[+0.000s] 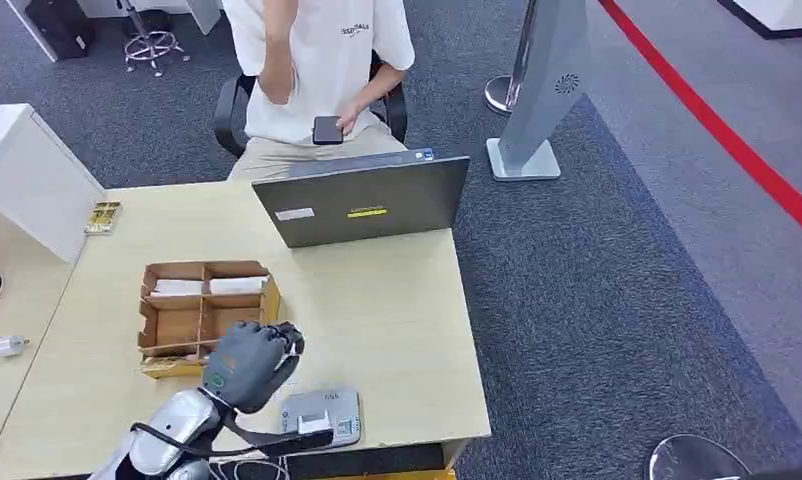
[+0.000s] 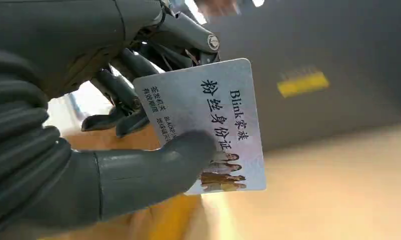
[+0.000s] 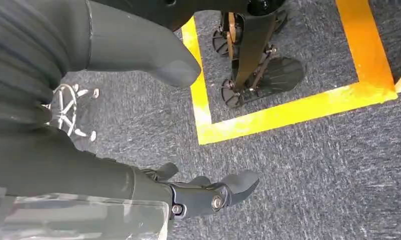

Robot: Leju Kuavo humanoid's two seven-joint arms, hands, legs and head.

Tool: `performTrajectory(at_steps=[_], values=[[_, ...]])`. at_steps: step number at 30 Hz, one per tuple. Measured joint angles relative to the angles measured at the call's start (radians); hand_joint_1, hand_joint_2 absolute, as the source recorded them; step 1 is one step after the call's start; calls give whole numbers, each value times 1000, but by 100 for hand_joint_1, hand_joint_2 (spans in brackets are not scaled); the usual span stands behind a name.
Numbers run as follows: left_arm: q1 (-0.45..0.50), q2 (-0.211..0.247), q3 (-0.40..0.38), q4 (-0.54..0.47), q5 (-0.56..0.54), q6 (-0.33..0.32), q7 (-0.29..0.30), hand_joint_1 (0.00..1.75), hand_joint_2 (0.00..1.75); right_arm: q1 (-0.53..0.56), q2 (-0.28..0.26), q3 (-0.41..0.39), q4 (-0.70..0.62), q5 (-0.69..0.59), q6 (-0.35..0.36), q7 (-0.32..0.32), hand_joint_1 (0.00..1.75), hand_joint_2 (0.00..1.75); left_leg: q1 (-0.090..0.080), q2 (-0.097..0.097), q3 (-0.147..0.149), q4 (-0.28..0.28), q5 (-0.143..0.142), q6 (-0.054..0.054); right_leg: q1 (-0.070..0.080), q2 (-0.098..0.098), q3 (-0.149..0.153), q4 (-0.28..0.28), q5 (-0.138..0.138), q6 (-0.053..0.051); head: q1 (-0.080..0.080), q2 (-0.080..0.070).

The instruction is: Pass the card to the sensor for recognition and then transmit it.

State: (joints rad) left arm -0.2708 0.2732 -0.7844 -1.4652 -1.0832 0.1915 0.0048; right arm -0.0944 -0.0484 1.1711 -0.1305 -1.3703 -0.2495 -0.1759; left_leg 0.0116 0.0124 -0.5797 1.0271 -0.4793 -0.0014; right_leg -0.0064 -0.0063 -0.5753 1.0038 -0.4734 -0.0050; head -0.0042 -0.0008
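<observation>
Grey carpet surrounds a pale wooden table where, nearest, the left hand pinches a white printed card between thumb and fingers, above a small grey sensor box. Right hand hangs empty, fingers apart. Farther off sit a brown cardboard divided tray, a grey laptop and a seated person

Grey carpet covers the floor, crossed by a red line far beyond the hand. A pale wooden table lies under it, a grey stand and office chair well past it.
</observation>
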Motion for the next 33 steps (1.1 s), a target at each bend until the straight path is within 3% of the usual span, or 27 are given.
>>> performTrajectory(at_steps=[6, 11, 16, 18, 22, 28, 33], values=[[-97, -7, 122, -47, -137, 45, 41, 175, 175, -2, 2, 24, 0, 8, 6, -1, 0, 175, 0, 0, 1, 0, 0, 0, 0, 0, 0, 0, 0, 0, 0, 0], [-120, -9, 184, -52, -178, 74, 41, 175, 175, -4, 2, 37, 0, 9, 6, -1, 0, 175, 0, 0, 0, 0, 0, 0, 0, 0, 0, 0, 0, 0, 0, 0], [-151, 0, 247, -39, -308, 202, 88, 175, 175, -6, 3, 57, 0, 21, 11, 7, 0, 175, 0, 0, 0, 0, 0, -1, 0, 1, 0, 0, 0, 0, 0, 0], [-184, 15, 285, 3, -379, 279, 99, 175, 175, -11, 5, 68, 0, 31, 10, 18, 0, 175, 0, 0, 0, 0, 1, -1, 0, 0, 0, 0, 0, 0, 0, 0], [-254, 45, 367, 129, -398, 392, 94, 175, 175, -26, 10, 94, -1, 40, 6, 32, 0, 175, 1, 1, 1, 0, 3, -3, 1, 1, 0, 1, 1, -1, 0, 0], [-342, 95, 410, 295, -401, 434, 112, 175, 175, -37, 13, 121, -1, 49, -1, 45, 0, 175, 1, 1, 0, 0, 3, -3, 1, 1, -1, 2, 1, -2, 0, 0], [-375, 102, 436, 371, -401, 443, 99, 175, 175, -36, 13, 134, -1, 45, -4, 48, 0, 175, 1, 0, 0, 0, 3, -3, 1, 0, -1, 2, 1, -2, 0, 0]])
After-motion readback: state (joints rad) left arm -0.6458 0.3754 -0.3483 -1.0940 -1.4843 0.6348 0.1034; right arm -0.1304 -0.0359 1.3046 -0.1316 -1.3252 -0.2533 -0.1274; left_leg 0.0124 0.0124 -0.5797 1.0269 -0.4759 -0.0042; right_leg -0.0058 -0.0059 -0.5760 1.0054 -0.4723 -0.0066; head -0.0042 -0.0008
